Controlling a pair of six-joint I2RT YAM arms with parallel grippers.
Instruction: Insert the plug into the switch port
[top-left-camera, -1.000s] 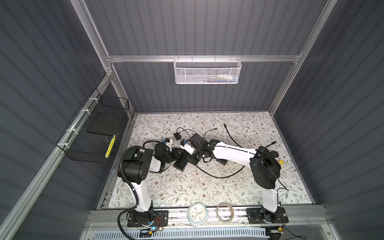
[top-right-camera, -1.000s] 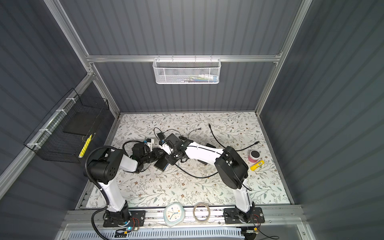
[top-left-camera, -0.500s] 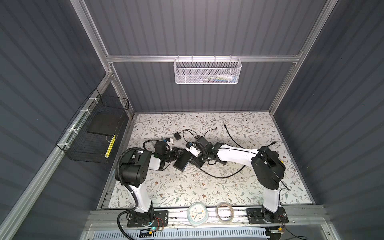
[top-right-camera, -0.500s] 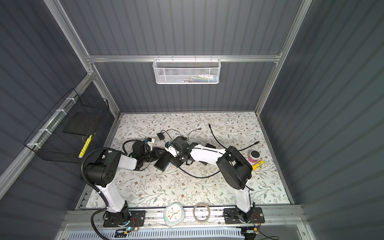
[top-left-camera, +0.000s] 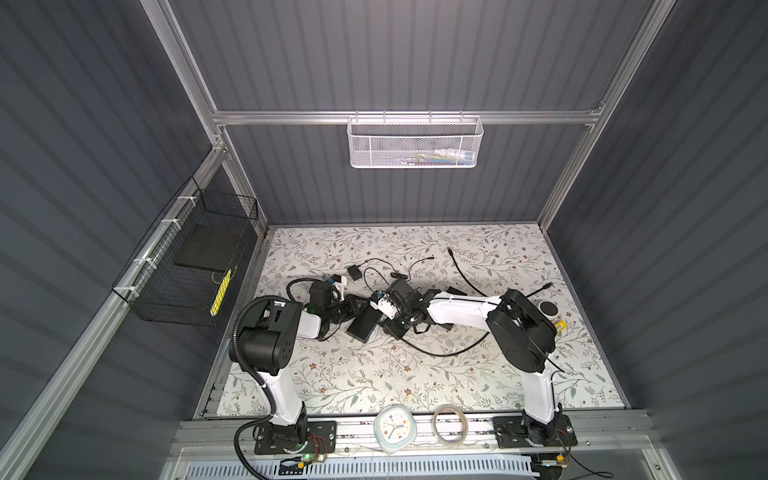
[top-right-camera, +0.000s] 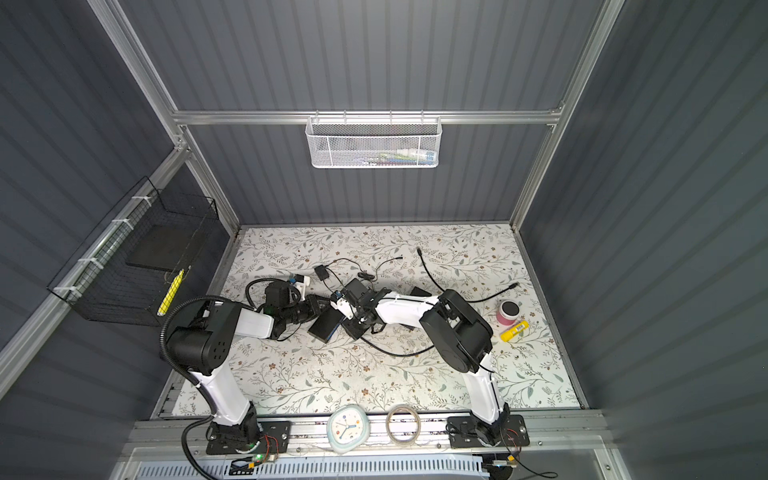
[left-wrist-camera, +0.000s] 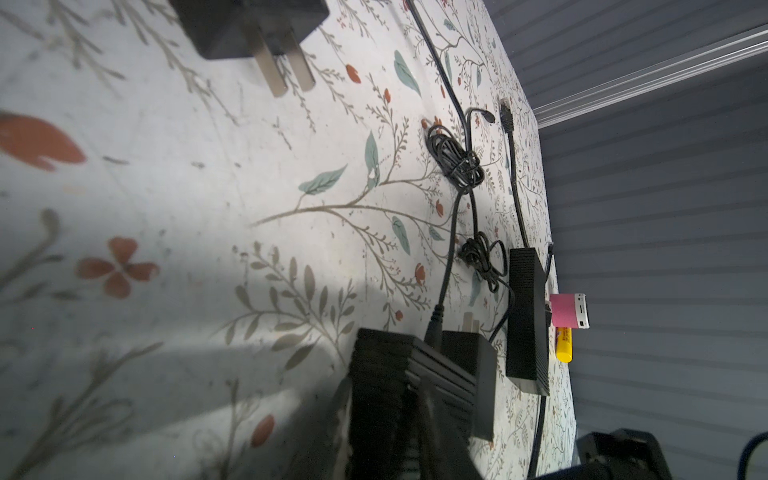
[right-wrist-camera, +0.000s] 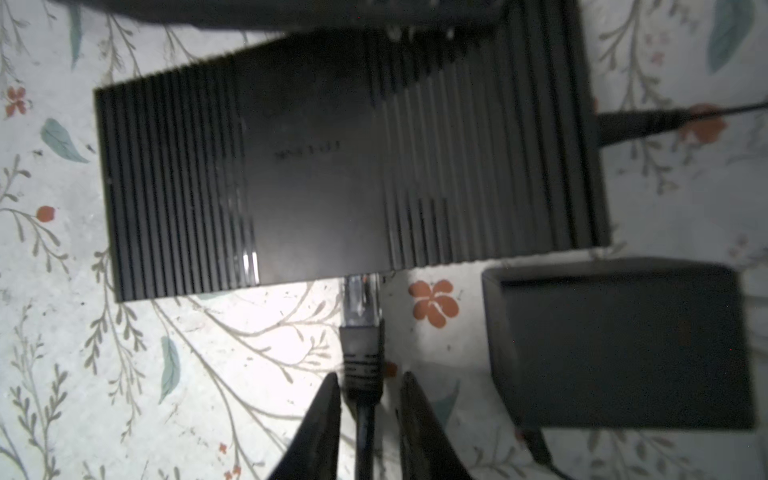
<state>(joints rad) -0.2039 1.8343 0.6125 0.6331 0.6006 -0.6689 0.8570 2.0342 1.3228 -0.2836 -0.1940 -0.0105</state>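
1. The plug (right-wrist-camera: 360, 303) is seen with its clear tip at the switch port (right-wrist-camera: 360, 280), in one long edge of the black switch (right-wrist-camera: 316, 166). How deep it is seated cannot be told.
2. The cable (right-wrist-camera: 365, 436) behind the plug is straddled by the right gripper (right-wrist-camera: 368, 380). Its jaws are parted and nothing is gripped.
3. The switch's opposite long edge is clasped by the left gripper (top-left-camera: 355, 311).
4. The switch is found on the floral table (top-left-camera: 415, 374), between the two arms, with a black adapter (right-wrist-camera: 615, 345) just beside it.

The switch (right-wrist-camera: 332, 166) was black plastic, ribbed with a glossy middle; the plug (right-wrist-camera: 360, 299) clear plastic; the mat (right-wrist-camera: 232, 357) matt, scuffed.
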